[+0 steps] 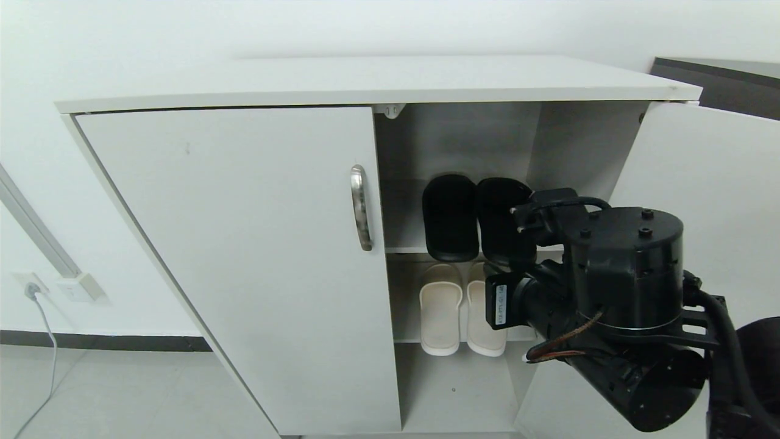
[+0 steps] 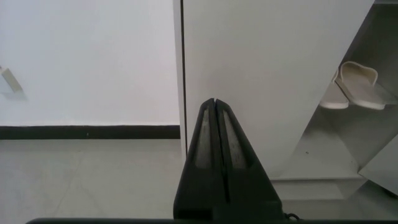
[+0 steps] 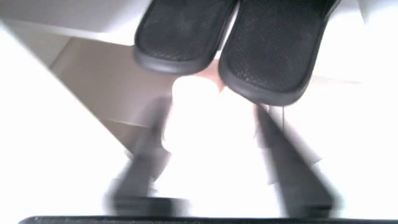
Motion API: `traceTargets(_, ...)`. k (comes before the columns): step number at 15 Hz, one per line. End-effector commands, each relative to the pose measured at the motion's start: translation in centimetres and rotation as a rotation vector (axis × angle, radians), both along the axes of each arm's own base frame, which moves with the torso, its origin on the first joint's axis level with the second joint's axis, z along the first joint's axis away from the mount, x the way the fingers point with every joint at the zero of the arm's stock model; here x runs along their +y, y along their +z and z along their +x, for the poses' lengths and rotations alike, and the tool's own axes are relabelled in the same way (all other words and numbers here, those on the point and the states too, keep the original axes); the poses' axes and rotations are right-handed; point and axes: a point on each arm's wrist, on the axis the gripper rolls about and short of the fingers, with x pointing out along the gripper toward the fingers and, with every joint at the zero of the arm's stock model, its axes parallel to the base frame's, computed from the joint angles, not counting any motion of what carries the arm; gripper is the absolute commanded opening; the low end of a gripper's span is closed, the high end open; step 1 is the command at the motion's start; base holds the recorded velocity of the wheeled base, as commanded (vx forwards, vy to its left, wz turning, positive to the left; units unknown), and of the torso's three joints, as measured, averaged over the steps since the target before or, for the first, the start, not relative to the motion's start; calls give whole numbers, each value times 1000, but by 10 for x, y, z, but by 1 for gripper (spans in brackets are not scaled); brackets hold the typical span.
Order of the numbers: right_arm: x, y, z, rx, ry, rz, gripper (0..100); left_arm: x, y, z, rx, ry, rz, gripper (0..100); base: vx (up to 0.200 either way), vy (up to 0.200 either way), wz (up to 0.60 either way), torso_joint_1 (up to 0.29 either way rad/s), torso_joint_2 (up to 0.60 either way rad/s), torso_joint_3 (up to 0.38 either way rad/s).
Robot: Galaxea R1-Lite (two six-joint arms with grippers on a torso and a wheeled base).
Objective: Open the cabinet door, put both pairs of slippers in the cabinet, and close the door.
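The white cabinet (image 1: 378, 79) has its right door (image 1: 701, 195) swung open and its left door (image 1: 244, 244) shut. A pair of black slippers (image 1: 472, 216) sits on the upper shelf, and a pair of white slippers (image 1: 460, 308) on the shelf below. My right arm (image 1: 609, 292) is in front of the open side. In the right wrist view my right gripper (image 3: 208, 109) is open just below the black slippers (image 3: 236, 37), holding nothing. My left gripper (image 2: 214, 102) is shut and empty, low down and facing the shut left door (image 2: 267, 68); the white slippers (image 2: 357, 84) lie off to one side.
A metal handle (image 1: 361, 207) runs down the left door's inner edge. The cabinet's bottom compartment (image 1: 457, 384) is bare. A wall socket with a cable (image 1: 30, 286) sits low on the wall to the left, above grey floor (image 1: 91, 390).
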Motion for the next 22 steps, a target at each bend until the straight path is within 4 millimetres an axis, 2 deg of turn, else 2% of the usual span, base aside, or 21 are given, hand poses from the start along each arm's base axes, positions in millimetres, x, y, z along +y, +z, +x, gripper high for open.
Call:
traceTargets(1,-4,2,-5,-3,7,4,0,0,0,0,1,0,0,0,0,0,0,0,0,0)
traceTargets(10,-3,-4,-6,8,21,-13,0,0,0,0,1,0,0,0,0,0,0,0,0,0)
traceTargets(22,-3,-9,-7,18,25,-29,0,0,0,0,1,0,0,0,-200,0,0,1,4,4)
